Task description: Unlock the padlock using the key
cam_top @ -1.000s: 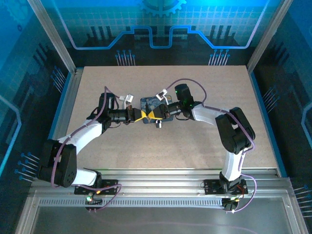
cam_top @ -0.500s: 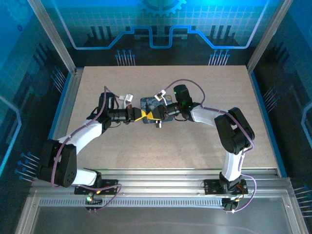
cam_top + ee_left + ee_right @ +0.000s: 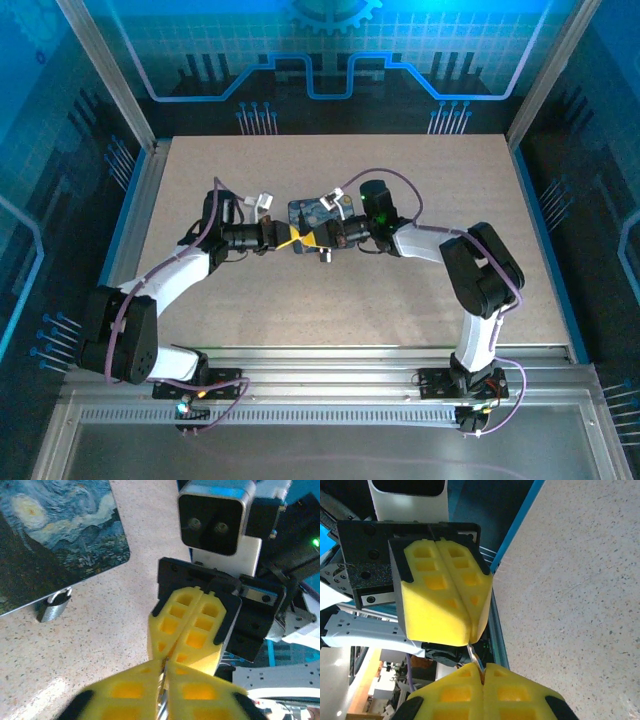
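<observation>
My two grippers meet tip to tip above the table's middle. The key [image 3: 474,655] is a thin silvery sliver bridging both pairs of yellow tips. My right gripper [image 3: 482,669] is shut on its near end. My left gripper [image 3: 164,662] has its jaws parted by a slim gap, and the key [image 3: 162,697] lies inside it. The right gripper's fingers [image 3: 200,630] stand pressed together straight ahead of my left one. The padlock [image 3: 52,607], small and silvery, hangs at the edge of a flat box with a blue-and-yellow swirled cover [image 3: 60,525]. From above, left gripper [image 3: 303,239] and right gripper [image 3: 314,237] touch over that box [image 3: 303,212].
The speckled beige tabletop [image 3: 400,310] stretches open in front of and behind the arms. Aluminium rails [image 3: 140,200] and blue panels fence its sides. The right arm's purple cable [image 3: 400,180] arches over its wrist.
My right gripper has closed onto the key, and its wrist has shifted slightly right. My left gripper's jaws have eased apart a little. The box and padlock have not moved.
</observation>
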You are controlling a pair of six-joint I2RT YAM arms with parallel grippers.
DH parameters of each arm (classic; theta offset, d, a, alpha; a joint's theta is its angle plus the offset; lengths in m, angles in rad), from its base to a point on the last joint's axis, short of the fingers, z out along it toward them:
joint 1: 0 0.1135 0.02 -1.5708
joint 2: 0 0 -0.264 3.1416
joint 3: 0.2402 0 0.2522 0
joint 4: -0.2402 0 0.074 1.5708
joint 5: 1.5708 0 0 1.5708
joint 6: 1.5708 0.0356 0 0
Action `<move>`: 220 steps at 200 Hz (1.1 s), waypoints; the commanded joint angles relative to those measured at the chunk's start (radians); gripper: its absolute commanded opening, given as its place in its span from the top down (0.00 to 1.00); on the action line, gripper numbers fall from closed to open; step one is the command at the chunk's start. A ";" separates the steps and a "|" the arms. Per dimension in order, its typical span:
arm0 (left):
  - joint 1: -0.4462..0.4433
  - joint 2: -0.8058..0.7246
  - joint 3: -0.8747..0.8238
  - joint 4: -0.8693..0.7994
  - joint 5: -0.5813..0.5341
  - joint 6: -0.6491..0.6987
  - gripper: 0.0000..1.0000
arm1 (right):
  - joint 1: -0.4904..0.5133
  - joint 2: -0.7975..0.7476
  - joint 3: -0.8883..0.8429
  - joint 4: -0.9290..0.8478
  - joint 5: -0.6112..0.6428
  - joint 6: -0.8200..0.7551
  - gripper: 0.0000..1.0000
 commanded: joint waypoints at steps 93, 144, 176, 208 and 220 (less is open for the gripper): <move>-0.325 0.110 0.232 -0.484 -0.900 -0.061 0.30 | -0.287 -0.219 -0.100 -0.677 0.282 -0.342 1.00; -0.513 0.337 0.400 -0.584 -1.107 -0.175 0.24 | -0.358 -0.349 -0.165 -0.726 0.349 -0.345 1.00; -0.533 0.459 0.473 -0.560 -1.126 -0.190 0.26 | -0.376 -0.415 -0.193 -0.758 0.330 -0.362 1.00; -0.534 0.540 0.533 -0.568 -1.160 -0.188 0.29 | -0.380 -0.480 -0.238 -0.763 0.313 -0.369 1.00; -0.534 0.563 0.548 -0.561 -1.163 -0.190 0.31 | -0.381 -0.494 -0.254 -0.756 0.308 -0.367 1.00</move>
